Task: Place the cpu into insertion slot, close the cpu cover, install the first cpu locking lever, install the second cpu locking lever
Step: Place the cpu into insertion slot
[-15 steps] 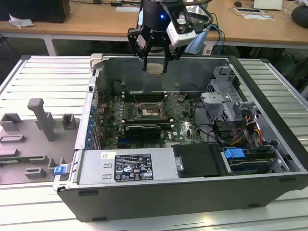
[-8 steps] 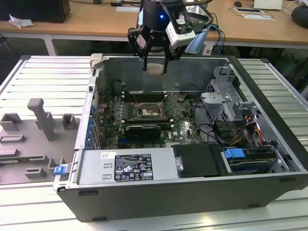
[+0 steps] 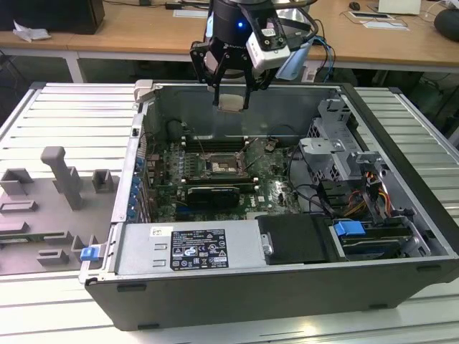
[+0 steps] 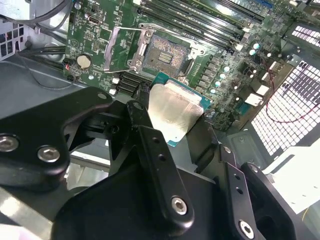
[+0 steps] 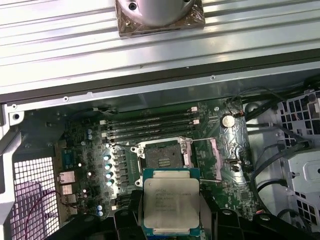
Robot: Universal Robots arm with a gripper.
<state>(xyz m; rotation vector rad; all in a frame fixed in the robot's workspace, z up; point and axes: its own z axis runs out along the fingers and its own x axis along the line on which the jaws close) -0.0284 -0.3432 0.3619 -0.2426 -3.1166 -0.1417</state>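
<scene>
A: Where's the cpu [image 5: 171,205]?
B: Pinched by its edges in the gripper [image 3: 232,106], jaws closed to its width, high over the case [image 3: 401,215], at about twelve o'clock from the insertion slot [image 3: 224,168] in the exterior view.
A: Risk?
B: Landing skewed or rotated could bend the socket pins. I can't quite make out its corner mark, so orientation's unchecked.

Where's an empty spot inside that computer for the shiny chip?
The insertion slot is bare, between the memory slots and the black card. The ribbed table at the exterior view's right is free too. The cable corner is crowded.
</scene>
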